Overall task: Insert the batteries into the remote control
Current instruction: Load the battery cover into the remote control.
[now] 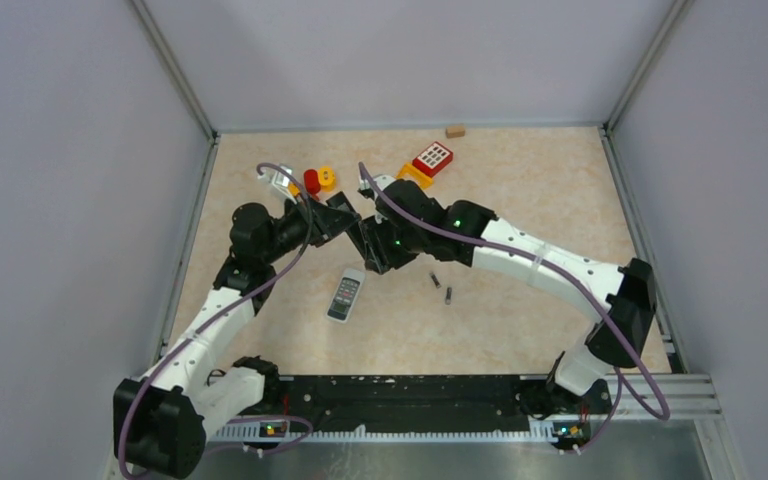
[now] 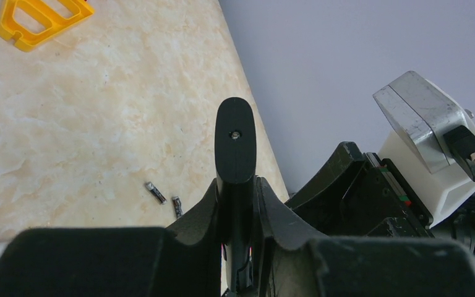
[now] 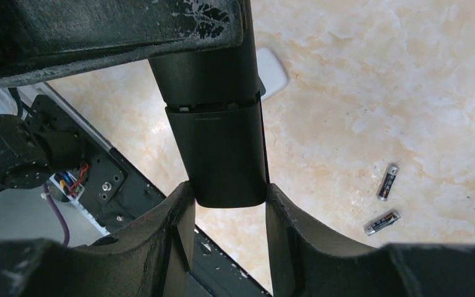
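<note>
- The black remote (image 3: 222, 148) hangs above the table (image 1: 540, 200). The left gripper (image 2: 238, 204) is clamped narrowly on one end and the right gripper (image 3: 229, 195) more widely on the other.
- It is a plain dark slab with a seam across it.
- A light grey remote (image 1: 345, 296) lies just below the black remote.
- A red keypad (image 1: 433, 158) sits beyond the black remote.
- One battery (image 3: 388, 182) and a second battery (image 3: 382, 221), both slim and dark, lie on the table right of the black remote, clear of both grippers.
</note>
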Action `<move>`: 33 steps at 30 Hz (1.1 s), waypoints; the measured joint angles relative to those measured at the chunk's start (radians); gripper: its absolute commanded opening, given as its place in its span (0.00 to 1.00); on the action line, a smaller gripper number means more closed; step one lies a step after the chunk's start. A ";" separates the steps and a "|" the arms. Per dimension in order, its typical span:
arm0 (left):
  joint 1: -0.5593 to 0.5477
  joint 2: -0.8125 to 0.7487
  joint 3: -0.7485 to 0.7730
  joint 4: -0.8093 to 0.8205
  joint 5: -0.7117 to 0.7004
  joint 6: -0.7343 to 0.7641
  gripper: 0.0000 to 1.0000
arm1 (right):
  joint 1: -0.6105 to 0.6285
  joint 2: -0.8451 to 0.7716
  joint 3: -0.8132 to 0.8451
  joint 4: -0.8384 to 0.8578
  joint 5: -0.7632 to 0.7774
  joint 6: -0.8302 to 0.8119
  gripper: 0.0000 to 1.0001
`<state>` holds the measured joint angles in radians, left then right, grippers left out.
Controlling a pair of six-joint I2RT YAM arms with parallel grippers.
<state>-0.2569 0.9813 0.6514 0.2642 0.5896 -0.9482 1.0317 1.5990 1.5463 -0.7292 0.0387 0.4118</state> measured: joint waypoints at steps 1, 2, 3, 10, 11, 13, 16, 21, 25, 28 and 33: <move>0.000 0.002 0.000 0.000 0.001 -0.003 0.00 | 0.000 0.003 0.003 -0.004 0.000 0.000 0.31; 0.001 0.003 0.000 0.000 0.004 -0.006 0.00 | 0.000 0.008 0.010 -0.010 0.000 0.000 0.31; 0.001 0.005 0.000 -0.001 0.005 -0.010 0.00 | 0.000 0.012 0.015 -0.018 0.001 0.000 0.32; 0.005 0.008 0.000 -0.003 0.021 -0.042 0.00 | 0.001 0.030 0.056 -0.066 0.000 0.001 0.33; 0.006 0.008 0.000 -0.003 0.023 -0.047 0.00 | 0.001 0.035 0.065 -0.075 0.000 0.001 0.33; 0.008 0.011 0.000 -0.003 0.027 -0.054 0.00 | 0.001 0.047 0.080 -0.088 0.000 0.000 0.34; 0.011 0.016 0.000 -0.003 0.034 -0.060 0.00 | 0.002 0.068 0.103 -0.109 -0.004 0.000 0.35; 0.014 0.035 -0.001 -0.004 0.048 -0.088 0.00 | 0.002 0.104 0.147 -0.161 -0.011 0.000 0.36; 0.014 0.043 -0.008 -0.003 0.050 -0.113 0.00 | 0.002 0.123 0.174 -0.197 -0.014 0.000 0.37; 0.014 0.045 -0.014 -0.003 0.050 -0.124 0.00 | 0.002 0.132 0.182 -0.210 -0.017 0.000 0.38; 0.015 0.057 -0.026 0.022 0.061 -0.153 0.00 | 0.002 0.138 0.190 -0.227 -0.020 0.000 0.39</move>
<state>-0.2420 1.0386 0.6254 0.2859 0.6502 -1.1011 1.0336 1.7367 1.7363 -0.9558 0.0185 0.4122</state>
